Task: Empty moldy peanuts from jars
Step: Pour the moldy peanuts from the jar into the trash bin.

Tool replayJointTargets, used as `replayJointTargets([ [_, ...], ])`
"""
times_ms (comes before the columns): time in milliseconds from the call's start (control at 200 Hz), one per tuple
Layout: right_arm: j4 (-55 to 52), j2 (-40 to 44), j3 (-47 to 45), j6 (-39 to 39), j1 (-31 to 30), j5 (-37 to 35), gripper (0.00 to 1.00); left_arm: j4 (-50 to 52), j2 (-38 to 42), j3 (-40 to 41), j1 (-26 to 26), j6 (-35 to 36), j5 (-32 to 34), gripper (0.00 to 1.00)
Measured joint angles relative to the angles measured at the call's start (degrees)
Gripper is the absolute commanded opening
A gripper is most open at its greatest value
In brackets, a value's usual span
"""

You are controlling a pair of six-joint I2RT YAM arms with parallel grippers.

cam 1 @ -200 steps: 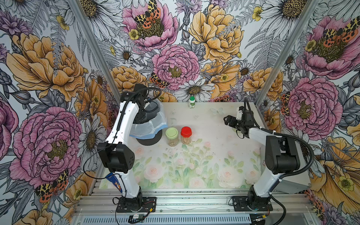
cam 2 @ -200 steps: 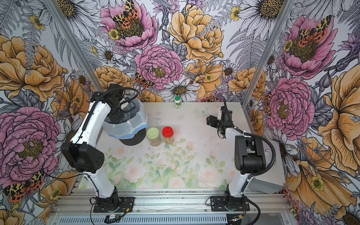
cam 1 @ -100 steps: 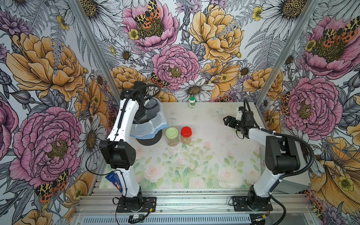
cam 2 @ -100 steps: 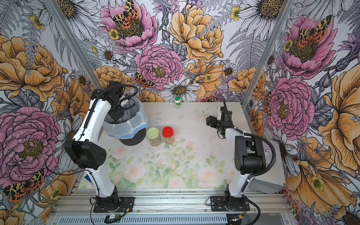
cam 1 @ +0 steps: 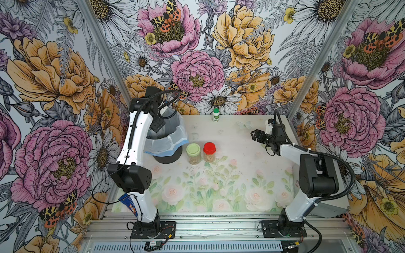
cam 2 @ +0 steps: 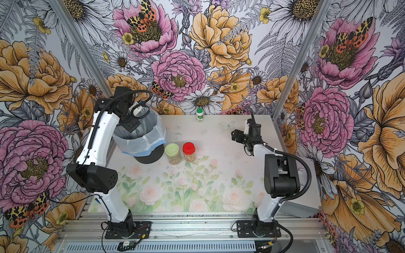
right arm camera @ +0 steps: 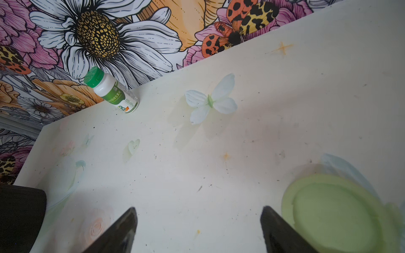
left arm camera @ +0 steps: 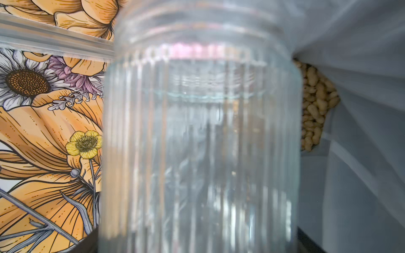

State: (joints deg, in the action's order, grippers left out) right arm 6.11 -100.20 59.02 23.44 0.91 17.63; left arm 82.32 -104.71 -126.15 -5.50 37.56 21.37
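Observation:
My left gripper reaches into the lined bin and is shut on a clear ribbed jar. The jar has no lid, looks empty and hides my fingers. A heap of moldy peanuts lies in the bag beside it. Two jars of peanuts stand mid-table in both top views, one with a pale green lid and one with a red lid. At the back right my right gripper is open and holds nothing. A loose pale green lid lies on the table just beside one finger.
A small white bottle with a green cap stands at the table's back edge against the wall. The black bin with its clear, blue-edged liner takes up the back left corner. Floral walls close in on three sides.
My left arm has shifted slightly over the bin, still gripping the jar. The right arm and the two standing jars have not moved.

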Motion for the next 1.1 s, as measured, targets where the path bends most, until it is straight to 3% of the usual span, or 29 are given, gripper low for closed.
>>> replayJointTargets([
  [230,0.0,0.0,0.0,0.0,-0.11,1.44,0.89,-0.9,3.61,-2.71,0.0,-1.38,-11.28,0.27],
  [465,-0.63,2.05,0.02,-0.37,-1.05,5.55,0.88,-6.43,8.46,0.81,-0.79,-2.05,-22.69,0.28],
  [595,-0.61,5.09,0.07,0.61,-1.73,9.22,0.89,-13.29,10.29,7.45,-2.1,-4.28,-29.4,0.28],
  [836,0.22,13.38,0.07,5.84,-4.11,17.53,0.92,-26.49,13.55,22.6,-7.54,-8.33,-35.3,0.28],
  [1101,2.34,22.58,0.07,12.15,-12.96,20.59,0.96,-38.27,16.13,31.17,-10.25,-13.73,-41.05,0.29],
])
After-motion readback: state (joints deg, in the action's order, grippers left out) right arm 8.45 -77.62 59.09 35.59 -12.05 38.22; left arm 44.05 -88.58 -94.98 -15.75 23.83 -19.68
